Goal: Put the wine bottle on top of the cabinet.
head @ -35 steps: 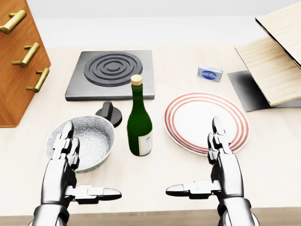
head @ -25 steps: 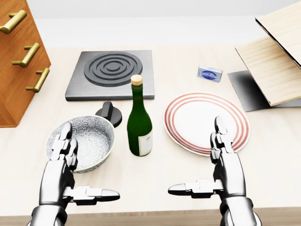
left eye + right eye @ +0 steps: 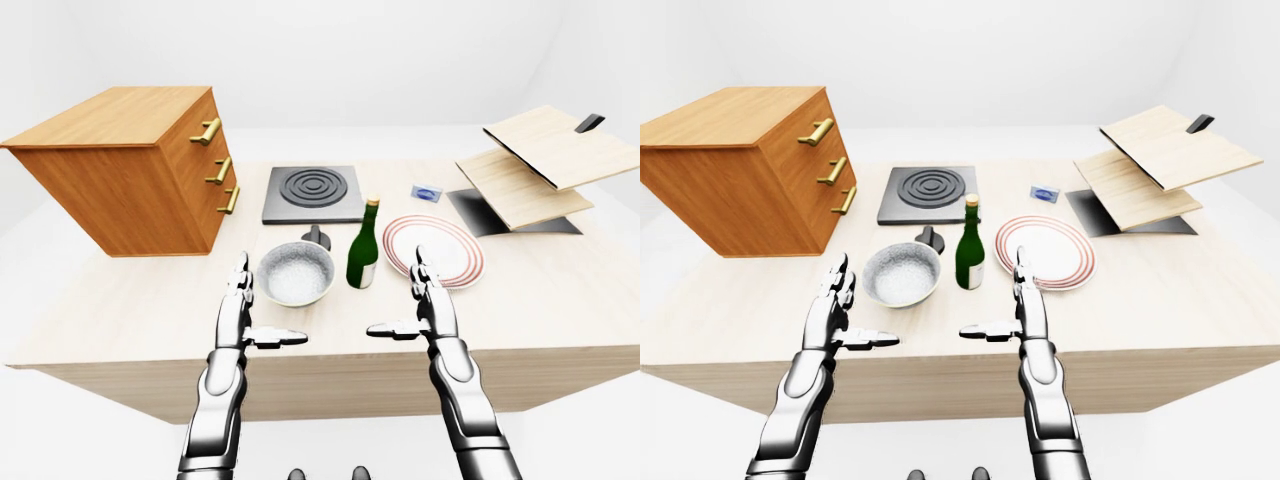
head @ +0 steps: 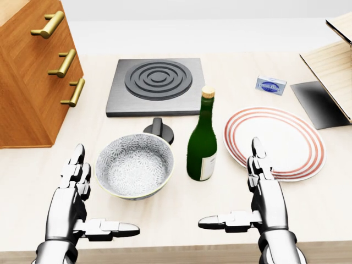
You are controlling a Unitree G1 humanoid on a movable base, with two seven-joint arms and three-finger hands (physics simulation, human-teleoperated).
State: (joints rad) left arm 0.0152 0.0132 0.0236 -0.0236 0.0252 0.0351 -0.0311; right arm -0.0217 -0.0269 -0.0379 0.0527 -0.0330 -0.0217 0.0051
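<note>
A green wine bottle (image 4: 202, 146) with a cork and a pale label stands upright on the light wooden table, between a bowl and a plate. The wooden cabinet (image 3: 120, 170) with three brass handles stands at the left of the table, and its flat top (image 3: 115, 112) is bare. My left hand (image 4: 104, 190) hovers open near the table's lower edge, below and left of the bottle. My right hand (image 4: 228, 184) hovers open below and right of it. Neither hand touches the bottle.
A patterned grey bowl (image 4: 135, 165) sits left of the bottle and a red-ringed plate (image 4: 275, 143) sits right of it. Above them lie a dark hotplate (image 4: 157, 85), a black knob (image 4: 159, 131) and a small blue box (image 4: 271, 85). Wooden boards (image 3: 540, 165) lean at the right.
The whole head view has shifted: cabinet, bottle, bowl and plate all sit further right, so the camera has moved left. Both hands stay open in about the same spots.
</note>
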